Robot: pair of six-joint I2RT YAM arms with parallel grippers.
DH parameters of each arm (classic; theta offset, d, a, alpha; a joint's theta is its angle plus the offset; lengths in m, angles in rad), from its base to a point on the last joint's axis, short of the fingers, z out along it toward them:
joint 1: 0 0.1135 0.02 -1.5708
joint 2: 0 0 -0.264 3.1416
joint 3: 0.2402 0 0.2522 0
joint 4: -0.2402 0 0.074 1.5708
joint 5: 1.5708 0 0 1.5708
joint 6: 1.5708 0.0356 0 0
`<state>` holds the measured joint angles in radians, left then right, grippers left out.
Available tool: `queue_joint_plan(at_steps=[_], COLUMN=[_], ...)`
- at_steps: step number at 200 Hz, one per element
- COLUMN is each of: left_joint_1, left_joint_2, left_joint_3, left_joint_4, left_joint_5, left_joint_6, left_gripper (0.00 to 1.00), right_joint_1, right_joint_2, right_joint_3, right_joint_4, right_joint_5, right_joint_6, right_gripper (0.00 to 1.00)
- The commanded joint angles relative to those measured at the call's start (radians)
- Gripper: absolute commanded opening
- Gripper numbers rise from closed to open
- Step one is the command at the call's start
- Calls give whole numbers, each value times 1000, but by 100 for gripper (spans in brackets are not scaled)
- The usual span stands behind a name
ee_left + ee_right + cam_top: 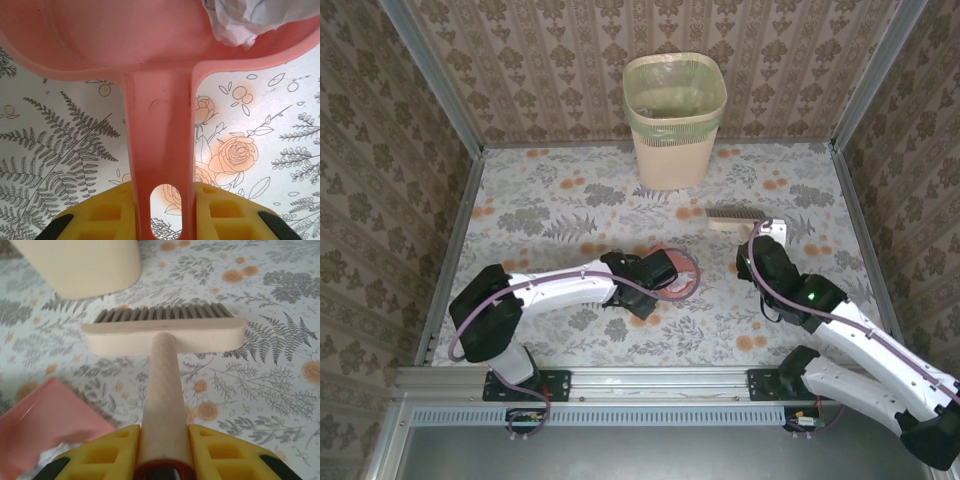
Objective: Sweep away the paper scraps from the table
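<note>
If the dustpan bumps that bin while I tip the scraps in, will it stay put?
Probably not firmly. The bin looks like thin plastic, and little is visible inside its liner, so it is likely light. It is tall and seems to taper toward the base, so a knock from the dustpan near the top may tip it.

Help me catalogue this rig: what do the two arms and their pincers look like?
The left arm and right arm have white shells, black joints and lilac cables alongside; the right one shows a green light. The left pincer and right pincer have yellow fingers with square recesses.
</note>
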<state>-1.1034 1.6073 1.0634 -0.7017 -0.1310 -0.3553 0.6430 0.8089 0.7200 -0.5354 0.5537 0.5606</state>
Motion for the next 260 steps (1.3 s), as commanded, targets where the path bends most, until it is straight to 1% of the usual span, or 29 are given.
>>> queue_joint_plan(at_steps=[1, 22, 43, 66, 93, 130, 165, 187, 216, 245, 260], left_joint_1=[8, 10, 13, 21, 55, 109, 151, 182, 224, 249, 258], left_joint_2=[-42, -56, -66, -77, -80, -71, -7, 63, 160, 291, 363], left_joint_3=[3, 16, 49, 99, 174, 330, 565, 740, 955, 1220, 1390], left_joint_4=[3, -15, -58, -111, -182, -298, -450, -556, -639, -756, -818], left_joint_5=[-18, -14, -19, -33, -35, -45, -53, -51, -24, -31, -35], left_joint_6=[-8, -13, -17, -17, -12, 2, 30, 40, 73, 96, 105], left_gripper=[0, 0, 0, 0, 0, 0, 0, 0, 0, 0, 0], right_joint_1=[-22, -29, -29, -29, -29, -29, -29, -29, -28, -28, -28], right_joint_2=[-41, -63, -96, -157, -217, -222, -221, -216, -201, -189, -188], right_joint_3=[-111, -213, -291, -356, -431, -449, -465, -470, -465, -459, -458], right_joint_4=[250, 387, 466, 519, 603, 625, 644, 654, 660, 661, 661], right_joint_5=[12, 22, 34, 33, 26, 6, -17, -18, -35, -50, -50], right_joint_6=[15, -14, -37, -51, -70, -71, -70, -71, -70, -69, -71], right_gripper=[0, 0, 0, 0, 0, 0, 0, 0, 0, 0, 0])
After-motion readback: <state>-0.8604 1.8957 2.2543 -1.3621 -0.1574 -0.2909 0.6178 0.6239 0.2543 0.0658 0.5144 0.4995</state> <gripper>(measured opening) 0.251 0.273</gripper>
